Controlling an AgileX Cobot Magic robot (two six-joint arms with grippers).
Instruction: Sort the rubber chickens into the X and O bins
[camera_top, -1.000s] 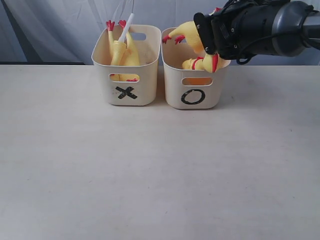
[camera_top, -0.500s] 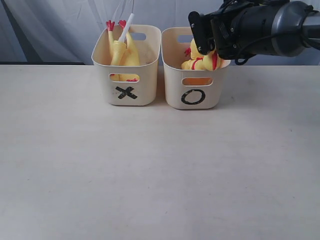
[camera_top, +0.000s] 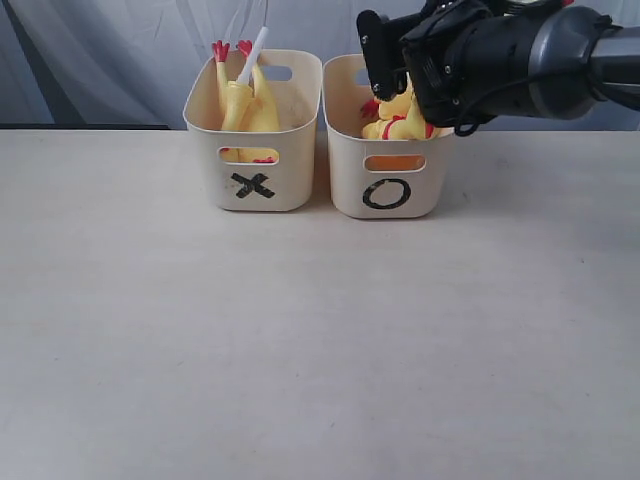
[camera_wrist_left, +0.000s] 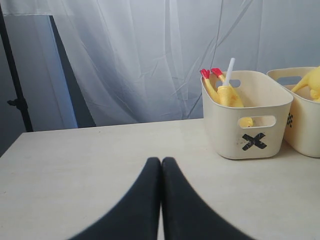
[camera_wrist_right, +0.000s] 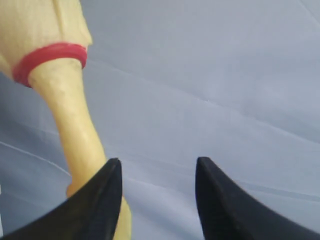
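On a pale table (camera_top: 300, 340) before a white curtain (camera_top: 110, 60), one rubber chicken (camera_top: 243, 103) stands upright in the X bin (camera_top: 290, 170), red feet up. A second chicken (camera_top: 398, 122) sits in the O bin (camera_top: 350, 175) beneath the partly open right gripper (camera_wrist_right: 157, 162); the left gripper (camera_wrist_left: 161, 161) is pinched closed.

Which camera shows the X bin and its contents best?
The exterior view: the X bin faces it squarely, unobstructed, with a rubber chicken standing feet-up inside. The left wrist view shows it whole too, but angled. The right wrist view misses it.

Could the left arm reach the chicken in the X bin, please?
Probably yes: nothing stands between the left claw and the X bin, and the chicken pokes above its rim.
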